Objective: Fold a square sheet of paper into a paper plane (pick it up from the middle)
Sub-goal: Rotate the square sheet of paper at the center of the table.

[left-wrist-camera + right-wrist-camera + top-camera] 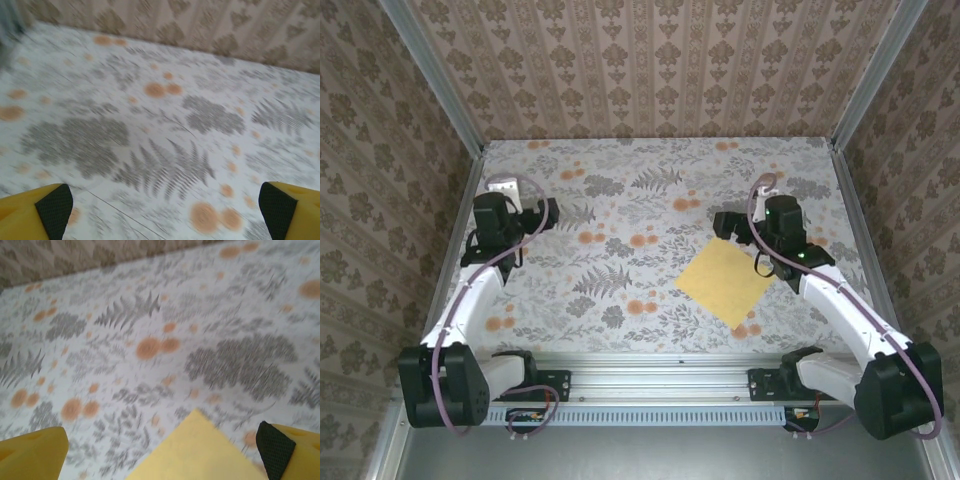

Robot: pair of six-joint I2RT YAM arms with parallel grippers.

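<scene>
Square sheet of paper (725, 284) lies flat on the flower-printed tabletop (620, 180), turned like a diamond on its right side. Its far corner sits below the right fingers (277, 447), which are spread wide and grasp nothing. The left fingers (52, 205) are likewise released, well apart from the sheet.

A white cloth (620, 190) printed with grey ferns and small orange flowers is spread over the table. It is enclosed on three sides by brown patterned wall panels (660, 70), which are joined by metal corner posts (432, 75). A metal rail (660, 378) is fixed along the near edge.
</scene>
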